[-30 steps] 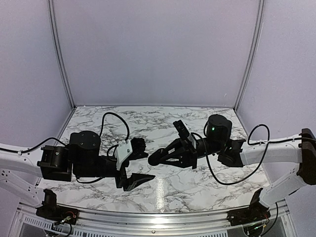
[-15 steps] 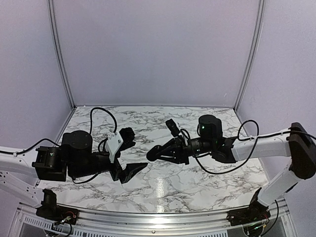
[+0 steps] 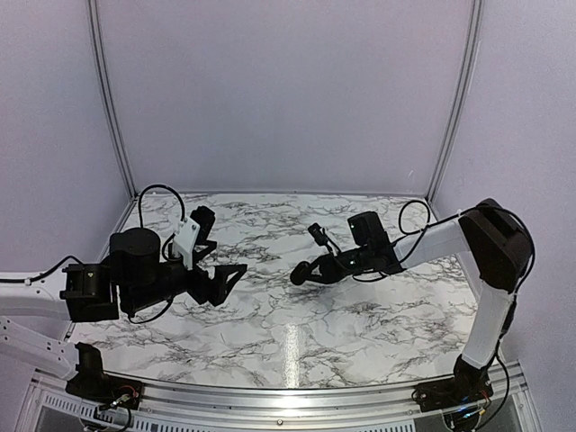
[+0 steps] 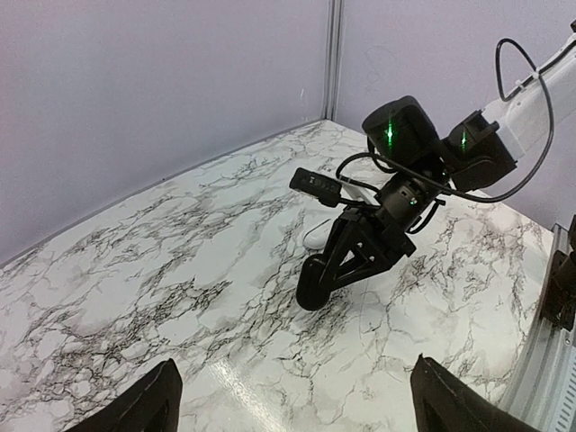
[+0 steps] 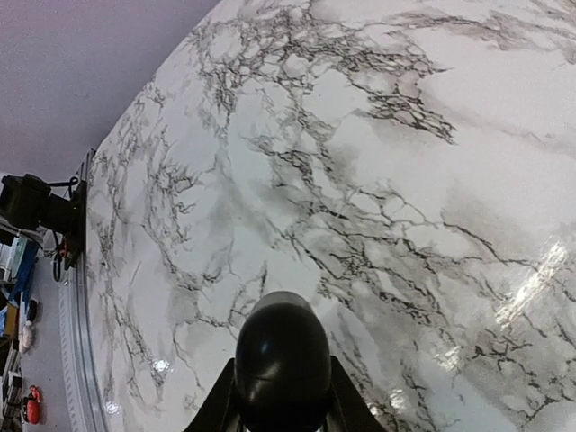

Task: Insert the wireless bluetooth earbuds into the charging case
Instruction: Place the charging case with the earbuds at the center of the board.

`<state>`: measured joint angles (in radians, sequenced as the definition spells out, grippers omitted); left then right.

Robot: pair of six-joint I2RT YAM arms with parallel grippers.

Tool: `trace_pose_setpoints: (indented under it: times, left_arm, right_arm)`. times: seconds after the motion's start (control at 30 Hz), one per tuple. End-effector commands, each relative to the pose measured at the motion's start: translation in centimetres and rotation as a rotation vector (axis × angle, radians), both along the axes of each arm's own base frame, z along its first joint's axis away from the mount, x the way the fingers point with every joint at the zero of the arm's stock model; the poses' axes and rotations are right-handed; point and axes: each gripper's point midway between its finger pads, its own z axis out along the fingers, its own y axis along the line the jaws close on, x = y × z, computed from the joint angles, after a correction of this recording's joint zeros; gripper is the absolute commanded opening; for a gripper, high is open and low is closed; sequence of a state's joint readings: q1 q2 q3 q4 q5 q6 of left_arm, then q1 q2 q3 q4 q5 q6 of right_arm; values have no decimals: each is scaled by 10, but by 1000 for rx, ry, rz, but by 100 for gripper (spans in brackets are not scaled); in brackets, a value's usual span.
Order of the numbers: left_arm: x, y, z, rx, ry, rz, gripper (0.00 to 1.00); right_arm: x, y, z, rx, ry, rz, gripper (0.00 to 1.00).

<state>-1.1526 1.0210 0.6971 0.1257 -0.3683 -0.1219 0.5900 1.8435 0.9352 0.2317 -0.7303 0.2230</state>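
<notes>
Right tool [image 3: 306, 270] is clamped on the case [image 5: 282, 355], and the wrist view shows it well: a glossy black oval pinched between the two fingers, rounded end poking out ahead of them. It sits low over the middle of the marble worktop [image 3: 360, 333]; whether it touches the surface, I can't tell. The right arm reaches in from the right edge, with two small green lights [image 4: 389, 133] glowing on its housings. Over on the left side, the left tool [image 3: 225, 277] is spread wide with nothing between its fingers [image 4: 148, 405], well apart from the case and pointing across at it. A black cable [image 3: 148, 193] loops up behind that arm. No lettering is readable on the case or on either arm
</notes>
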Motion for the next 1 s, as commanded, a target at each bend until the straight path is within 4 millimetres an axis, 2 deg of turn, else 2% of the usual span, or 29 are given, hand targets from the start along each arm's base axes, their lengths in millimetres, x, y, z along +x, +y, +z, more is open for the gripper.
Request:
trace_pose_setpoints:
  times: [0.0,0.17,0.3,0.33,0.4,0.5,0.77,0.9,0.97]
  left_arm:
    - [4,3,5,-36,5,28,92]
    - [4,4,3,-27,8,33,92]
    - [6,7,0,-17,11,53,92]
    - [7,9,-1,-15,10,62,92]
    - [9,11,-1,-11,7,77,92]
    - [12,12,-4,-3,14,93,93]
    - [26,18,-16,-1,90,137,99]
    - [40,25,-25,-49,191,171,99]
    - [55,35,-32,-63,241,214,99]
  right_arm:
    - [26,2,-12,-71,-9,-38,0]
    - [45,-2,-36,-172,-17,-93,1]
    - [49,-6,-50,-225,-10,-103,9]
    - [50,-8,-51,-233,-18,-111,14]
    - [51,-12,-53,-252,-27,-125,31]
    - [53,-14,-51,-266,-45,-137,42]
    - [62,-16,-17,-249,-126,-169,61]
    - [63,-17,13,-222,-189,-176,83]
    - [64,-20,32,-202,-232,-195,98]
